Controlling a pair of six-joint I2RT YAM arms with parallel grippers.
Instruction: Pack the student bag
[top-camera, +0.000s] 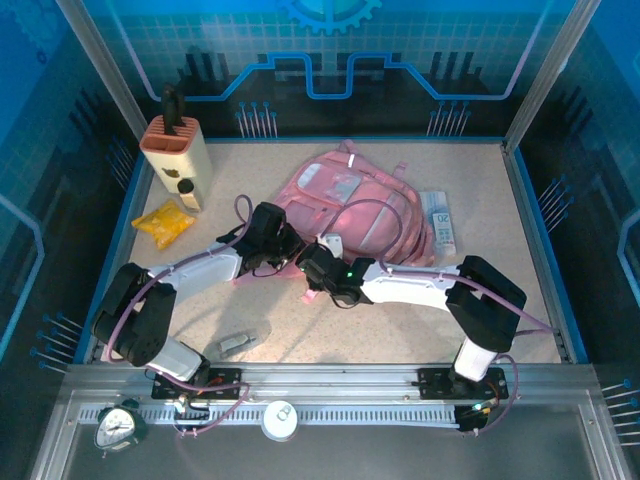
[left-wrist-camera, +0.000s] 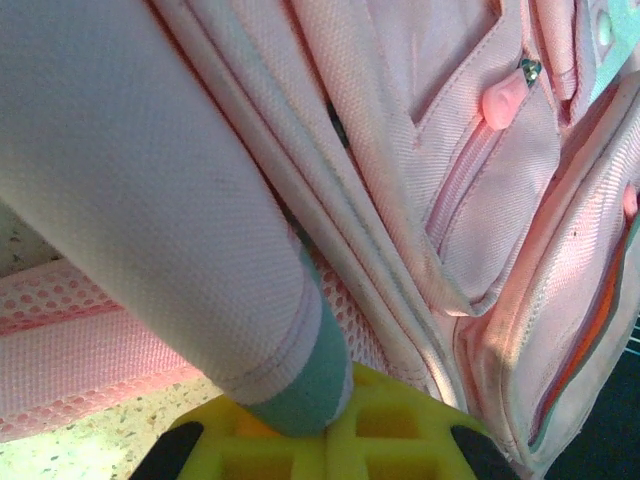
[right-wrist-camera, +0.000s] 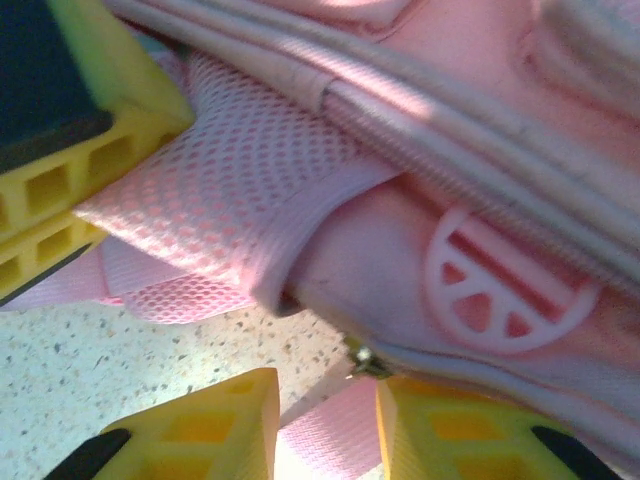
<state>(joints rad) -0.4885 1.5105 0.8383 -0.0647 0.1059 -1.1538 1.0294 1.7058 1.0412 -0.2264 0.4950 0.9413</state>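
Two arms reach in from the near edge of the speckled table and meet near its middle; at the far left corner stands a beige holder with an orange top and a black handle poking out; just in front of it lies a small yellow packet; nearer the arm bases, a small grey object lies on the bare top.

The left gripper is at the near left edge of the student bag; its yellow fingers are closed together, and the teal-edged end of a padded pink strap rests right at their seam; whether any cloth is pinched there I cannot tell.

The bag lies flat around the centre of the table, toward the far side, pale front pockets up; a pink zip pull hangs at one pocket in the left wrist view.

The right gripper sits at the bag's near edge, just beside the left one; its fingers stand apart with a strip of pink webbing in the gap; whether they press on it I cannot tell; above them lie a mesh strap pad and a round pink badge.

Just to the right of the bag lies a white box marked 20.
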